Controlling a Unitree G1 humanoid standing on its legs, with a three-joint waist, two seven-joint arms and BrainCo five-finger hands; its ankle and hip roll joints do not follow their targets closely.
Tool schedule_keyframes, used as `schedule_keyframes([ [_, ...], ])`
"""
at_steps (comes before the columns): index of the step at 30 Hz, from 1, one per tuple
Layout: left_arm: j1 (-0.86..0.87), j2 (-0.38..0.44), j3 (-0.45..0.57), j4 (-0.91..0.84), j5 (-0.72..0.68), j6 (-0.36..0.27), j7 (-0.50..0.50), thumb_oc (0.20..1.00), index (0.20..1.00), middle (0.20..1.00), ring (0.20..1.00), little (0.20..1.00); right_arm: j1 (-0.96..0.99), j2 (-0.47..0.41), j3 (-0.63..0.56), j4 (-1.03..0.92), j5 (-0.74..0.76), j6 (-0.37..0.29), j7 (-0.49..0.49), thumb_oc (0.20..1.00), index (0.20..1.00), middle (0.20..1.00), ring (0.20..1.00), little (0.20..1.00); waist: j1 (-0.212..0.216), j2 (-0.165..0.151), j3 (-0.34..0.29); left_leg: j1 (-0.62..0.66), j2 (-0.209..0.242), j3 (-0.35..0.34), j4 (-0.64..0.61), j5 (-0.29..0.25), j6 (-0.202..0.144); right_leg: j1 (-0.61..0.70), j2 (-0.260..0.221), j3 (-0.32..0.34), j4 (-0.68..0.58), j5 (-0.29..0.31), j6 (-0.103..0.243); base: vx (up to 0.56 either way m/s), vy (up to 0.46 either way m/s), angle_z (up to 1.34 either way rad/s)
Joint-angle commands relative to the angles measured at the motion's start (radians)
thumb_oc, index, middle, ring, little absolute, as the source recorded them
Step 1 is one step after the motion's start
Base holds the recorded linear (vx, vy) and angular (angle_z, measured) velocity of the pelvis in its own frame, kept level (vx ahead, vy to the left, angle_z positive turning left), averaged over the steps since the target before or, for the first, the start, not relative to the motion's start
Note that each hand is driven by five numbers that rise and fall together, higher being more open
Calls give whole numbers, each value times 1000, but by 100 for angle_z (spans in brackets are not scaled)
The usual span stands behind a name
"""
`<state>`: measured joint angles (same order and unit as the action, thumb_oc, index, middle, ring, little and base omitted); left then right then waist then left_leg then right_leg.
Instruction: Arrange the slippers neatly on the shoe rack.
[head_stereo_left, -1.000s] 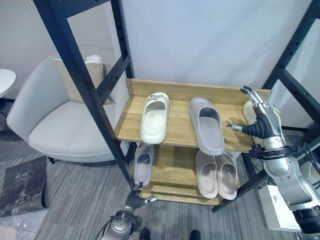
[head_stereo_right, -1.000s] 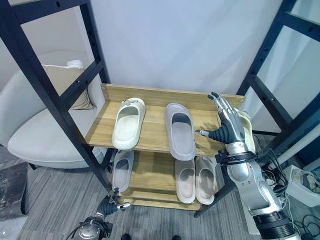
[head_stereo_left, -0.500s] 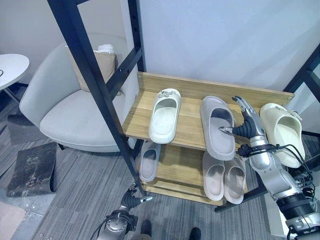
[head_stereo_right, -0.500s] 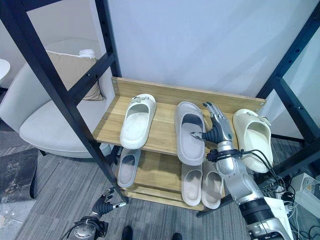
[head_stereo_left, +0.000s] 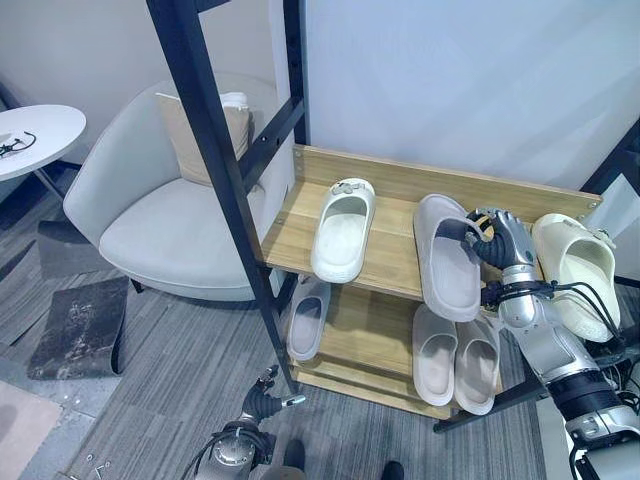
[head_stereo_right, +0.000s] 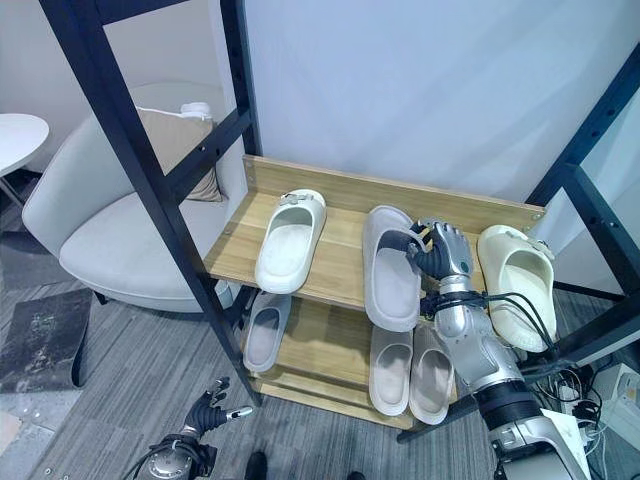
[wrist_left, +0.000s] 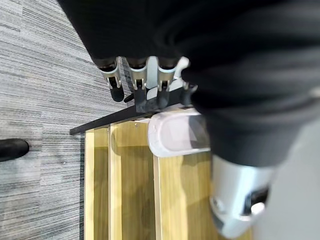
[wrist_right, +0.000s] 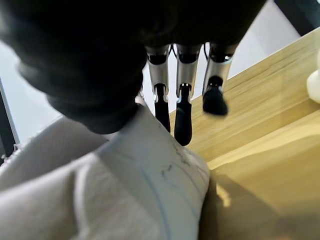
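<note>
1. Nearest to me, my left hand hangs low over the grey floor in front of the shoe rack; its fingers look relaxed and hold nothing.
2. On the rack's lower shelf, a single grey slipper lies at the left, and a pair of beige slippers lies side by side at the right.
3. On the upper shelf, a white slipper lies left of centre, toe pointing away from me.
4. Right of it lies the grey slipper, its heel end reaching the shelf's near edge.
5. My right hand is at that grey slipper's right side, near its toe strap; the fingers curl over the strap's edge with the dark tips touching it, and the thumb reaches across the strap from the near side, so I read it as clamped on the slipper.
6. A cream slipper lies at the far right end of the upper shelf, just beside my right hand.
7. Left of the rack stands a light grey armchair with a tan cushion, and a black frame post crosses in front.
</note>
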<state>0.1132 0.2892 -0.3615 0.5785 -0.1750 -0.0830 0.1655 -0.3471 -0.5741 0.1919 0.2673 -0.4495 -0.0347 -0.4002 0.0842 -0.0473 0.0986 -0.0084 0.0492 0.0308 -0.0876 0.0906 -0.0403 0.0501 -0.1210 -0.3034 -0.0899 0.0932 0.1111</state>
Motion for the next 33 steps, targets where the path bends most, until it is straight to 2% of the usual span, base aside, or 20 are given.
schedule_keyframes([
  [1, -78, 10, -15, 13, 26, -47, 7, 1000, 1000, 1000, 1000, 1000, -19, -21, -73, -82, -10, 8, -42, 200, 200, 200, 200, 200, 26, -17, 21, 86, -62, -37, 0, -123, 14, 109, 15, -17, 3, -131, 31, -36, -18, 4],
  [4, -84, -8, 1, 22, 26, -39, 21, 1000, 1000, 1000, 1000, 1000, 38, 5, -198, -324, -24, -15, -86, 200, 200, 200, 200, 200, 0, -10, 18, 85, -58, -36, 0, -116, 8, 108, 18, -15, 4, -134, 26, -50, -27, 2],
  [6, -85, -10, 1, 21, 26, -39, 24, 1000, 1000, 1000, 1000, 1000, 58, 14, -219, -370, -23, -21, -88, 200, 200, 200, 200, 200, -5, -10, 17, 85, -57, -37, 0, -114, 6, 109, 19, -18, 5, -134, 25, -57, -34, 5],
  [7, -82, -20, 2, 27, 30, -33, 30, 1000, 1000, 1000, 1000, 1000, 63, 36, -266, -487, -16, -50, -113, 200, 200, 200, 200, 200, -17, -7, 17, 80, -55, -37, 0, -107, 2, 105, 20, -18, 5, -134, 23, -65, -40, 6],
  [11, -80, -26, -2, 22, 32, -32, 35, 1000, 1000, 1000, 1000, 1000, 94, 73, -305, -613, 44, -102, -116, 200, 200, 200, 200, 200, -34, -3, 16, 73, -53, -35, 0, -101, -2, 98, 21, -18, 5, -130, 20, -78, -29, 2],
  [13, -71, -36, -12, 28, 24, -28, 40, 1000, 1000, 1000, 1000, 1000, 93, 147, -292, -699, 291, -210, -81, 200, 200, 200, 200, 200, -43, 3, 17, 70, -52, -33, 0, -95, -3, 95, 21, -17, 5, -127, 18, -72, -27, -2],
  [14, -71, -35, -12, 28, 24, -28, 40, 1000, 1000, 1000, 1000, 1000, 95, 147, -294, -700, 297, -212, -77, 200, 200, 200, 200, 200, -44, 2, 17, 70, -52, -33, 0, -95, -3, 95, 21, -17, 5, -128, 18, -64, -23, -5],
  [15, -66, -37, -14, 26, 16, -23, 39, 1000, 1000, 1000, 1000, 1000, 97, 177, -265, -745, 451, -276, -29, 200, 200, 200, 200, 200, -48, 6, 17, 69, -51, -34, 0, -91, -7, 94, 22, -17, 4, -126, 16, -41, -17, -6],
  [16, -66, -37, -14, 26, 16, -23, 39, 1000, 1000, 1000, 1000, 1000, 98, 177, -266, -745, 452, -276, -29, 200, 200, 200, 200, 200, -48, 6, 17, 69, -51, -35, 0, -91, -7, 94, 22, -18, 4, -126, 16, -62, -25, -5],
  [19, -63, -40, -8, 30, 5, -21, 42, 1000, 1000, 1000, 1000, 1000, 102, 210, -202, -822, 653, -329, 58, 200, 200, 200, 200, 200, -49, 12, 17, 66, -50, -34, 0, -86, -12, 93, 22, -22, 5, -124, 13, -59, -23, 1],
  [20, -60, -41, -7, 26, -6, -22, 46, 1000, 1000, 1000, 1000, 1000, 98, 240, -121, -872, 791, -345, 131, 200, 200, 200, 200, 200, -44, 16, 18, 66, -49, -37, 0, -82, -16, 92, 23, -27, 7, -122, 10, -60, -23, 2],
  [21, -58, -41, -5, 25, -6, -22, 46, 1000, 1000, 1000, 1000, 1000, 99, 240, -121, -872, 795, -345, 135, 200, 200, 200, 200, 200, -47, 16, 17, 66, -48, -38, 0, -82, -16, 92, 24, -28, 7, -122, 10, -81, -28, 4],
  [22, -54, -44, -2, 28, -18, -21, 52, 1000, 1000, 1000, 1000, 1000, 92, 274, -22, -909, 948, -346, 203, 200, 200, 200, 200, 200, -43, 19, 16, 65, -47, -40, 0, -79, -18, 93, 24, -32, 7, -122, 8, -39, -12, 4],
  [23, -54, -44, -2, 28, -18, -21, 52, 1000, 1000, 1000, 1000, 1000, 92, 274, -22, -909, 948, -346, 203, 200, 200, 200, 200, 200, -43, 19, 16, 65, -47, -41, 0, -79, -18, 93, 24, -32, 7, -122, 8, -64, -19, 7],
  [24, -57, -49, -2, 42, -28, -23, 63, 1000, 1000, 1000, 1000, 1000, 77, 309, 63, -925, 1047, -352, 238, 200, 200, 200, 200, 200, -38, 21, 18, 67, -47, -44, 0, -77, -19, 95, 25, -34, 8, -124, 5, -37, -11, 7],
  [26, -55, -52, -1, 41, -29, -21, 66, 1000, 1000, 1000, 1000, 1000, 66, 308, 98, -933, 1063, -344, 259, 200, 200, 200, 200, 200, -36, 21, 17, 66, -47, -47, 0, -75, -20, 95, 26, -35, 8, -124, 3, -56, -20, 12],
  [27, -59, -58, -1, 58, -41, -26, 77, 1000, 1000, 1000, 1000, 1000, 14, 356, 234, -921, 1169, -301, 323, 200, 200, 200, 200, 200, -16, 22, 17, 61, -47, -62, 0, -66, -26, 95, 28, -47, 10, -126, -3, -62, -27, 14],
  [28, -60, -59, -1, 58, -40, -26, 77, 1000, 1000, 1000, 1000, 1000, 13, 356, 234, -920, 1170, -302, 324, 200, 200, 200, 200, 200, -17, 22, 18, 61, -47, -63, 0, -66, -26, 96, 28, -48, 10, -126, -3, -103, -42, 13],
  [29, -71, -58, -2, 61, -49, -32, 85, 1000, 1000, 1000, 1000, 1000, -28, 384, 311, -895, 1204, -280, 358, 200, 200, 200, 200, 200, 4, 22, 20, 53, -48, -76, 0, -58, -29, 96, 28, -64, 11, -126, -8, -40, -17, 5],
  [33, -89, -59, -3, 88, -46, -46, 94, 1000, 1000, 1000, 1000, 1000, -58, 415, 438, -797, 1186, -226, 400, 200, 200, 200, 200, 200, 32, 21, 29, 43, -50, -99, 0, -46, -35, 97, 28, -89, 13, -126, -12, -55, -23, 25],
])
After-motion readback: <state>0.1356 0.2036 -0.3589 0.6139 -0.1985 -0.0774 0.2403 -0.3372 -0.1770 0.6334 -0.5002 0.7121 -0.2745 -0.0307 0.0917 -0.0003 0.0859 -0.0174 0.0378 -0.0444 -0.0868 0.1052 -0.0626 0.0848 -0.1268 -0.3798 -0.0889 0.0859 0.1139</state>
